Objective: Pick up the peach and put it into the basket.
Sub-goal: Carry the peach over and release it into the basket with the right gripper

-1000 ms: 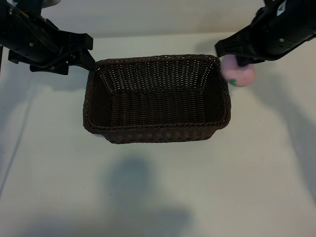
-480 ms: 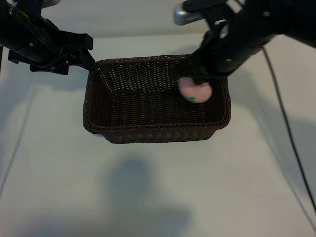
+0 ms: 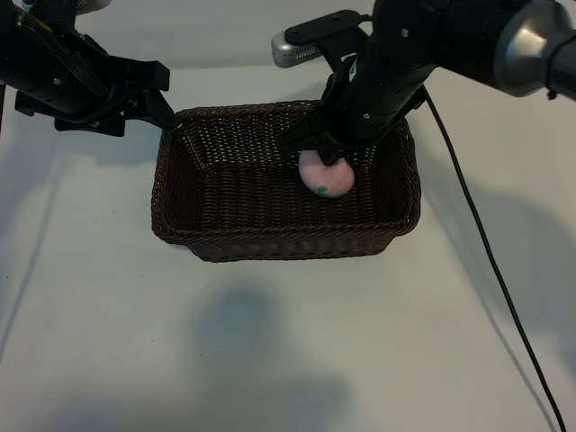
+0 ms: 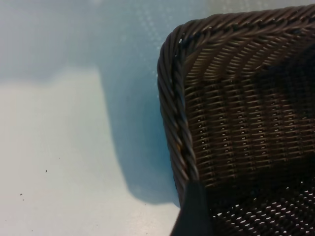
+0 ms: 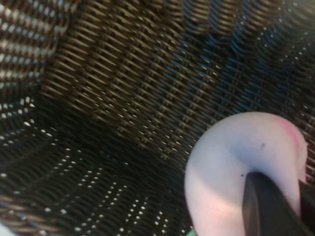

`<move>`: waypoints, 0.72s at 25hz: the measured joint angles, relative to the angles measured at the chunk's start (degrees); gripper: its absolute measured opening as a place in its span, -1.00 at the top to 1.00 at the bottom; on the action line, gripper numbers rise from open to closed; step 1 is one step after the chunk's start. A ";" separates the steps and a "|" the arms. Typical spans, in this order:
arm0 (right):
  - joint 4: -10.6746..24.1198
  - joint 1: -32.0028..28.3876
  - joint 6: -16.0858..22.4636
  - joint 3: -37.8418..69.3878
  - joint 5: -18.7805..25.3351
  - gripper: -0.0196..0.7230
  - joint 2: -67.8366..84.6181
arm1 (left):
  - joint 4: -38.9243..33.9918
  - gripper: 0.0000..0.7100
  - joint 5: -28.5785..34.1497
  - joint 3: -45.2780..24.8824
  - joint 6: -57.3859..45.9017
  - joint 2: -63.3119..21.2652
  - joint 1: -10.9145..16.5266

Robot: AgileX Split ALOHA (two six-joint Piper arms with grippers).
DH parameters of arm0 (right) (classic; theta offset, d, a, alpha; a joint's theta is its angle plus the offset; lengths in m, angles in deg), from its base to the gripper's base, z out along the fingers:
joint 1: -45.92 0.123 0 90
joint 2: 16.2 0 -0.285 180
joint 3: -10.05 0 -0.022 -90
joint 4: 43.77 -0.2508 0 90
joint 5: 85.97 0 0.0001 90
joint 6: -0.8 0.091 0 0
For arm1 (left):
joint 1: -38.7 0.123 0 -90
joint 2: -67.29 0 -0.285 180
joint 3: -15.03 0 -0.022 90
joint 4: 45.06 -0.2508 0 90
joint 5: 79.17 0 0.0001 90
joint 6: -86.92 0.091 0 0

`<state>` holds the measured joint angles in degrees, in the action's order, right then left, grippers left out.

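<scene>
Basket (image 3: 225, 202) sits lengthwise across the tabletop (image 3: 270, 342), open side up to receive fruit. Left gripper (image 3: 162, 106) waits by its far-left corner, fingers apart and empty. Right gripper (image 3: 326, 157) reaches inside, fingers clamped on the peach (image 3: 326, 177), leaf mark facing the near wall; being round, it has no clear long axis.

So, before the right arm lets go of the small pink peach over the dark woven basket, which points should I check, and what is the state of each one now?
1. Small pale-pink round peach is inside the rim of the dark-brown woven wicker basket: ok.
2. Right gripper is shut on the peach: ok.
3. Peach is resting on the basket floor: cannot tell.
4. Basket is upright on the white table: ok.
5. Left gripper is outside the basket, at its far left corner, away from the peach: ok.
</scene>
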<state>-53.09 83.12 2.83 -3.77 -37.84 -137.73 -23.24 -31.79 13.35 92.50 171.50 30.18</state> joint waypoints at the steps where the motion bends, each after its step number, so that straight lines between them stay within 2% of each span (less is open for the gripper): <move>1: 0.16 0.00 0.00 -0.20 0.26 0.83 -0.55 | 0.00 -0.60 0.00 0.00 0.00 0.00 0.00; 18: 1.95 0.00 -0.64 -0.26 0.97 0.84 -5.44 | 0.00 -0.60 0.00 0.00 0.00 0.00 0.00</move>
<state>-51.14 83.12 2.19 -4.03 -36.88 -143.17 -23.24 -31.79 13.35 92.50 171.50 30.18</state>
